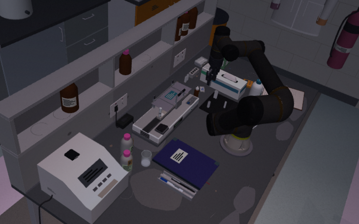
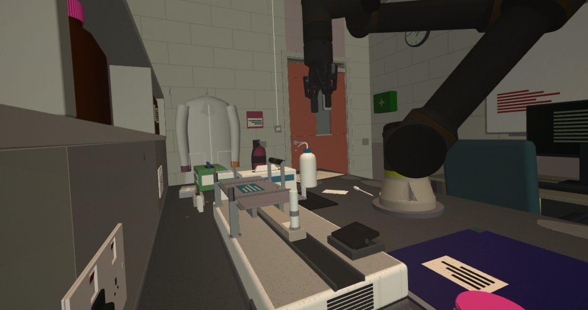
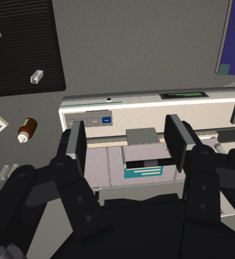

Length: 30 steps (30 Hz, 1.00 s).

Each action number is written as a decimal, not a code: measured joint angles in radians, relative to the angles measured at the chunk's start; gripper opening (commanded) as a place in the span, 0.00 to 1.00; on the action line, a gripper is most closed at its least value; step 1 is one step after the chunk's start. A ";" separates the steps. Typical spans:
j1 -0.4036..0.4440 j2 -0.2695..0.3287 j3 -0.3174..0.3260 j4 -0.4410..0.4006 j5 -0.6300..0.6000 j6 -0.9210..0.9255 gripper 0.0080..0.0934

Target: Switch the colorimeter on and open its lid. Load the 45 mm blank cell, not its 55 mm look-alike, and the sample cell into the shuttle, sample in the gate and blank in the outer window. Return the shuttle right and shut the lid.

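At the bench's middle stands the white colorimeter (image 1: 165,117), its green lamp (image 3: 108,99) lit. Its grey lid (image 2: 255,191) is raised level on posts, with a black handle bar (image 3: 149,163) on top. A white peg (image 2: 294,209) stands on the shuttle in the track. Several clear cells (image 3: 36,76) lie on the black ribbed mat (image 1: 217,104) to the right. My gripper (image 2: 320,98) hangs high above the lid's far end. It is open and holds nothing.
A tissue box (image 1: 227,83) and white wash bottle (image 2: 307,168) stand behind the mat. A small brown dropper bottle (image 3: 26,129) lies beside the colorimeter. A purple notebook (image 1: 186,162) lies in front, with a large white instrument (image 1: 82,176) at the near left.
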 measured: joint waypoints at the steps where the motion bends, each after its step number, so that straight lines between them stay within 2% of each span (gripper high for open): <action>1: 0.000 0.000 0.000 0.000 0.000 0.000 0.63; 27: 0.000 0.000 0.000 0.000 0.000 0.000 0.02; 30: 0.000 0.000 0.000 0.000 0.000 0.000 0.00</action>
